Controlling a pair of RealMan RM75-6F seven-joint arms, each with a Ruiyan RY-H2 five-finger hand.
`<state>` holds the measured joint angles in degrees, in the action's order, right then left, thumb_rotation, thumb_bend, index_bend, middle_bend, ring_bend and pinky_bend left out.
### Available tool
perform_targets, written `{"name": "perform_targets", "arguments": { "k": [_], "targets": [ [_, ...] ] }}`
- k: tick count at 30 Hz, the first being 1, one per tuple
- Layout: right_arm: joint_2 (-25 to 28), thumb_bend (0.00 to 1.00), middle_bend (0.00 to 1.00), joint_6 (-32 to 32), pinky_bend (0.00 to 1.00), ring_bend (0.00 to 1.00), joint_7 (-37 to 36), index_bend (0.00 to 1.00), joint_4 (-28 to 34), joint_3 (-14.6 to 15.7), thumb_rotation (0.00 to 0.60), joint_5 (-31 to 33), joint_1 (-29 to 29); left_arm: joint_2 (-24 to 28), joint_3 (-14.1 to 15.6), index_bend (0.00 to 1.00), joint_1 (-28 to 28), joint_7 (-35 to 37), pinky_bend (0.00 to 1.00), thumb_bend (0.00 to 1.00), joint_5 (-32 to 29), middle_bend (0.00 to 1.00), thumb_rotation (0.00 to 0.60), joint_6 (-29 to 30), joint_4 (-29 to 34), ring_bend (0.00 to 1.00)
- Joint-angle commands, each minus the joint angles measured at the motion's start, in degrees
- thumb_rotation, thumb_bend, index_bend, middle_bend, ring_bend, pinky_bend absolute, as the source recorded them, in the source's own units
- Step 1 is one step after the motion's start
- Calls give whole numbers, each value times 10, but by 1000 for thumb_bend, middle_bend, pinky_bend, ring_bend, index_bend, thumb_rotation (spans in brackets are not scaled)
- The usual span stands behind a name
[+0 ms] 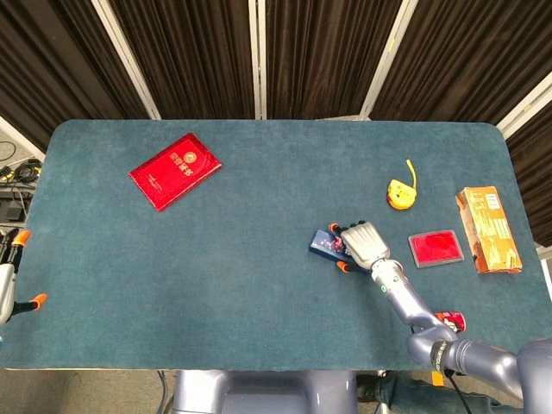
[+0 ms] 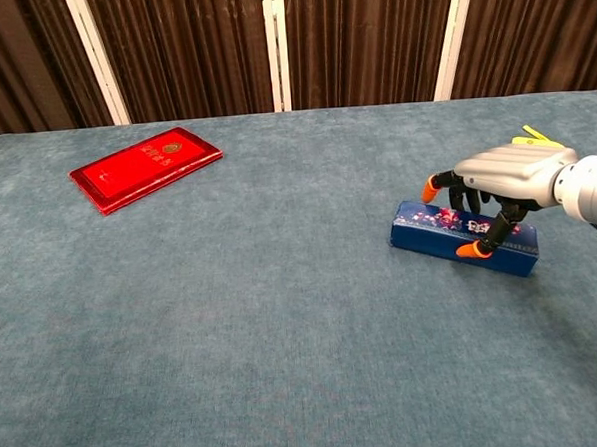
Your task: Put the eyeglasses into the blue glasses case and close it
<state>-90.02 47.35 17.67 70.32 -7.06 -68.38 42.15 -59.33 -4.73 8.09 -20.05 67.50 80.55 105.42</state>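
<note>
The blue glasses case (image 2: 429, 235) lies closed on the teal table, right of centre; in the head view the blue glasses case (image 1: 325, 245) peeks out to the left of my right hand (image 1: 362, 242). In the chest view my right hand (image 2: 506, 168) sits over the case's right half, fingers curled down on its far side and thumb pressed on its near face. My left hand (image 1: 7, 276) hangs off the table's left edge, fingers apart and holding nothing. No eyeglasses show in either view.
A red booklet (image 1: 175, 170) lies at the back left. A yellow tape measure (image 1: 399, 193), a flat red box (image 1: 435, 248) and an orange carton (image 1: 487, 229) sit to the right of the case. A small red can (image 1: 453, 321) is by the front edge.
</note>
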Motion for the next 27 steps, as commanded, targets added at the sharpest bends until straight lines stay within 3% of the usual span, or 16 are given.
{"name": "perform_targets", "arguments": {
  "k": [1, 9, 11, 13, 16, 21, 27],
  "targets": [
    [-1, 226, 479, 5, 361, 427, -7, 255, -2, 4, 600, -11, -1, 0, 0, 0, 0, 0, 0, 0, 1, 0, 600, 1, 1, 0],
    [0, 222, 470, 11, 361, 428, -10, 255, -2, 8, 600, -22, -2, 2, 1, 0, -1, 3, 0, 0, 4, 0, 600, 2, 2, 0],
    [5, 138, 352, 9, 308, 352, -13, 148, 5, 12, 600, -26, -4, 3, 1, 0, -1, 6, 0, 0, 5, 0, 600, 2, 3, 0],
    [13, 27, 150, 14, 146, 190, -16, 25, 15, 15, 600, -34, -6, 5, 1, 0, -2, 7, 0, 0, 6, 0, 600, 2, 5, 0],
    [34, 0, 3, 43, 4, 20, -19, 0, 42, 20, 600, -59, -16, 8, 2, 0, -3, 12, 0, 0, 11, 0, 600, 4, 8, 0],
    [93, 0, 0, 108, 0, 0, -33, 0, 105, 33, 600, -106, -46, 15, 5, 0, -8, 24, 0, 0, 23, 0, 600, 10, 15, 0],
    [184, 0, 0, 245, 0, 0, -70, 0, 151, 60, 600, -191, -115, 29, 10, 0, -18, 47, 0, 0, 53, 0, 600, 24, 27, 0]
  ]
}}
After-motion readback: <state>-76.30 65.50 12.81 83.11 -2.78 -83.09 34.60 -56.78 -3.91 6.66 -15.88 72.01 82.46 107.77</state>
